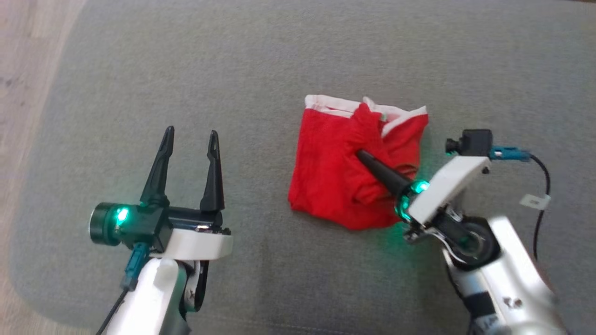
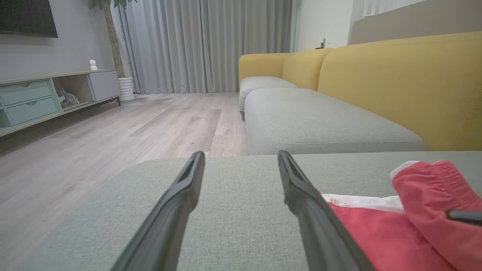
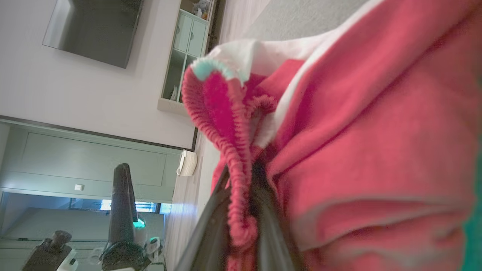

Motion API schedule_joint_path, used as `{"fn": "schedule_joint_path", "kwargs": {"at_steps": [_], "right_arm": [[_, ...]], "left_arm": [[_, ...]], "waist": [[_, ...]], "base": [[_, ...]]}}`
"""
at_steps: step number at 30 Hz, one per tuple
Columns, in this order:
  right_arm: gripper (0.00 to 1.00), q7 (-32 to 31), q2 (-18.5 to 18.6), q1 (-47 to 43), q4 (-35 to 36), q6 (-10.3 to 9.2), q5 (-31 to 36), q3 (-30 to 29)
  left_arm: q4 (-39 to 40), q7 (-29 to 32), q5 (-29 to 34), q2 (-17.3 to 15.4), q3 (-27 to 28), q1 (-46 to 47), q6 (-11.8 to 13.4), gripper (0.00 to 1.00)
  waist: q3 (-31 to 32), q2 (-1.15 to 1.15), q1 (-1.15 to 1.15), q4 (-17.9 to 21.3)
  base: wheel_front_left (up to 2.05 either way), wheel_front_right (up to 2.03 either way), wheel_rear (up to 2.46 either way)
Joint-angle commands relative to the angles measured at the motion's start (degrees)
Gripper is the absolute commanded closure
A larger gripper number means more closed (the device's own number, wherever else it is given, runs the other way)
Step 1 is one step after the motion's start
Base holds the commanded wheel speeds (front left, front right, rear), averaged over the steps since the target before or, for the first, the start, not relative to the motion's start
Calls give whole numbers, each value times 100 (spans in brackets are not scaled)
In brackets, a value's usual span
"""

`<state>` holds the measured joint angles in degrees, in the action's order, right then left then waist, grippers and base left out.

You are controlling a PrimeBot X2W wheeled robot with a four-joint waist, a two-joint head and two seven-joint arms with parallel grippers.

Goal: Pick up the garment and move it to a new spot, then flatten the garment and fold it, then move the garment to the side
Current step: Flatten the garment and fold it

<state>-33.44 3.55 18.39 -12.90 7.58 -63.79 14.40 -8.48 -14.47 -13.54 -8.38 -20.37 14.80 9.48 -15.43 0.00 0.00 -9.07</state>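
Note:
A red garment [image 1: 335, 177] with white trim lies crumpled on the grey cushion [image 1: 260, 70], right of centre. My right gripper [image 1: 361, 153] reaches over it from the lower right, shut on a raised fold of the red elastic band. In the right wrist view the garment [image 3: 376, 131] bunches between the right gripper's [image 3: 243, 169] dark fingers. Well to the left of the cloth, my left gripper [image 1: 191, 135] stands open over bare cushion with nothing in it. In the left wrist view the left gripper [image 2: 241, 154] has the garment [image 2: 376, 233] at its lower right.
The wooden floor [image 1: 28, 70] runs along the cushion's left edge. Beyond the cushion are another grey seat [image 2: 320, 120] and a yellow backrest [image 2: 395, 82]. A low cabinet [image 2: 45, 98] stands against the far wall.

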Motion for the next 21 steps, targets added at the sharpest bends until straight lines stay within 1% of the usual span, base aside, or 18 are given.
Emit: {"fn": "schedule_joint_path", "kwargs": {"at_steps": [1, 3, 4, 5, 6, 7, 8, 10, 11, 12, 15, 17, 18, 19, 21], "right_arm": [[100, 224, -66, 287, 63, -9, -3, 214], [100, 534, -66, 467, -183, -9, -4, 436], [96, 695, -66, 556, -298, -9, 84, 541], [62, 829, -66, 624, -391, -9, 73, 653], [36, 945, -66, 681, -460, -9, 3, 771], [4, 1055, -67, 736, -536, -9, -22, 895], [0, 1187, -67, 803, -621, -9, 82, 1024], [0, 1518, -67, 905, -768, -9, 364, 1245], [0, 1898, -30, 985, -779, -9, 643, 1525], [0, 2111, 28, 1019, -750, -9, 811, 1696], [0, 2851, 294, 1108, -540, -9, 1357, 2265], [0, 3464, 598, 1220, -439, -9, 1982, 2617], [0, 3780, 701, 1243, -420, -9, 2232, 2684], [0, 4095, 855, 1301, -432, -9, 2633, 2714], [0, 4535, 1013, 1290, -479, -9, 3236, 2479]], "left_arm": [[145, -52, 50, -41, 179, 166, -16, 0], [136, -52, 67, -8, 186, 180, -31, 0], [133, -52, 74, 5, 195, 180, -37, 0], [131, -52, 83, 16, 205, 181, -42, 0], [129, -52, 92, 26, 217, 181, -45, 0], [128, -52, 101, 35, 232, 179, -47, 0], [128, -52, 108, 43, 248, 177, -49, 0], [124, -52, 123, 62, 275, 181, -57, 0], [119, -52, 129, 85, 307, 195, -69, 0], [120, -52, 134, 94, 327, 202, -73, 0], [124, -52, 153, 115, 386, 193, -78, 0], [119, -52, 163, 123, 424, 173, -84, 0], [113, -52, 167, 126, 448, 157, -84, 0], [106, -52, 171, 130, 467, 138, -86, 0], [90, -52, 179, 130, 506, 98, -84, 0]], "waist": [[-82, 0, 0, -108], [-124, 0, 0, -162], [-140, 0, 0, -176], [-154, 0, 0, -186], [-168, 0, 0, -189], [-179, 0, 0, -183], [-189, 0, 0, -173], [-204, 0, 0, -158], [-213, 0, 0, -134], [-211, 0, 0, -116], [-195, 0, 0, -38], [-175, 0, 0, 22], [-154, 0, 0, 60], [-135, 0, 0, 93], [-95, 0, 0, 164]], "base": [[0, 0, 0], [0, 0, 0], [0, 0, 0], [0, 0, 0], [0, 0, 0], [0, 0, 0], [0, 0, 0], [0, 0, 0], [0, 0, 0], [0, 0, 0], [0, 0, 0], [0, 0, 0], [0, 0, 0], [0, 0, 0], [0, 0, 0]]}}
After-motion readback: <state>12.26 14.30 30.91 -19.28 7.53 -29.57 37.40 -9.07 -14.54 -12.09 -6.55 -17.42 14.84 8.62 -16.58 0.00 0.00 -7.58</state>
